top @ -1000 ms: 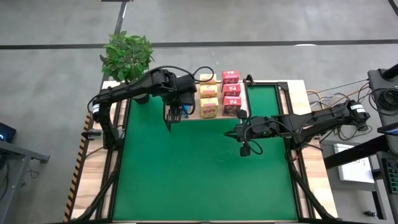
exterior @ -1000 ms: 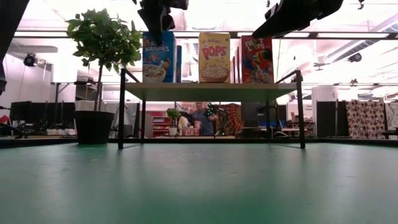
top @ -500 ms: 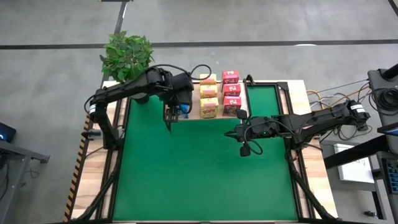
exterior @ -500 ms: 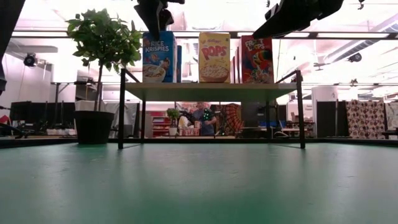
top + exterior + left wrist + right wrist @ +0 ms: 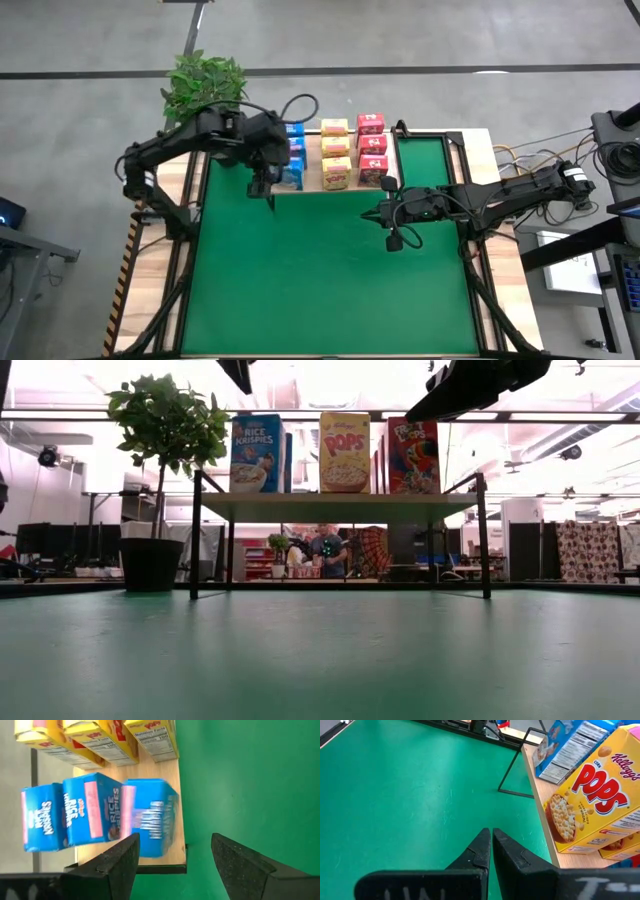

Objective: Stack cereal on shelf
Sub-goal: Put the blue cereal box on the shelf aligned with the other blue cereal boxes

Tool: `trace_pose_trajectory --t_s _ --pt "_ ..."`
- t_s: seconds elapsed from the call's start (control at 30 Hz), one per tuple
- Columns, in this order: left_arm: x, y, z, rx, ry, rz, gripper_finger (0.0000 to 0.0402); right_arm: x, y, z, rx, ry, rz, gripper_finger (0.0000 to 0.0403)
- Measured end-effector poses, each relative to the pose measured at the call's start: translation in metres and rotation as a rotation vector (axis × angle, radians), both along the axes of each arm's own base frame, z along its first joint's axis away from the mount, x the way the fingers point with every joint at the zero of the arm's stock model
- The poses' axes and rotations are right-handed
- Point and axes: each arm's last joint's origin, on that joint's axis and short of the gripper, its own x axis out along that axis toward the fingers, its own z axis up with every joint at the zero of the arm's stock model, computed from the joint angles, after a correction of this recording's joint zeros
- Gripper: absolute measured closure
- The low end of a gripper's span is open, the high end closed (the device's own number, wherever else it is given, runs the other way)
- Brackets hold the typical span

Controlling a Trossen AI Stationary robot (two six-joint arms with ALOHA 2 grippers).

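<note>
The cereal boxes look light, stiff and hollow — thin printed card that should bear a gentle pinch across the two broad faces but would probably dent or skid if squeezed hard or taken near a corner; the glossy print may be a little slippery, so a grip low and central on the narrow width seems safest. All nine stand upright on the shelf (image 5: pixel 310 187), a pale wooden board on thin black legs at the far side of the green table (image 5: pixel 320 280), in three rows running front to back: blue boxes (image 5: pixel 95 810) on the left, yellow boxes (image 5: pixel 336 158) in the middle, red boxes (image 5: pixel 371 146) on the right. From the low view the fronts read as Rice Krispies, Pops and a red fruit-ring cereal. The left gripper (image 5: pixel 172 855) hangs just off the front left corner of the shelf, jaws spread wide with nothing between them — the nearest blue box sits free on the board beyond them. The right gripper (image 5: pixel 491 845) waits over the mat near the shelf's front right, fingers pressed together and empty.
</note>
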Motion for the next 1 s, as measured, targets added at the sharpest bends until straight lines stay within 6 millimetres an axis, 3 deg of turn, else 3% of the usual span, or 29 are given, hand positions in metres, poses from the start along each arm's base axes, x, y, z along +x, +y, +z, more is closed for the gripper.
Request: trace_pose_trajectory --t_s 0.17,0.3,0.53,0.73,1.0 --pt "-0.02 -0.005 0.009 0.008 -0.05 0.052 0.0182 0.0 0.0 0.0 0.0 0.0 0.0 0.0394" --pt "-0.03 -0.007 0.005 0.066 -0.085 0.081 0.0215 0.0 0.0 0.0 -0.001 0.0 0.0 0.0394" --pt "-0.043 -0.006 -0.031 0.15 -0.066 0.214 0.0311 0.0 0.0 0.0 -0.003 0.0 0.001 0.0394" --pt "-0.042 -0.006 -0.065 0.128 -0.051 0.258 0.0381 0.0 0.0 0.0 -0.007 -0.003 0.003 0.0394" --pt "-0.031 -0.004 -0.083 0.116 -0.081 0.286 0.0399 0.001 0.0 0.002 -0.012 -0.024 0.006 0.0394"
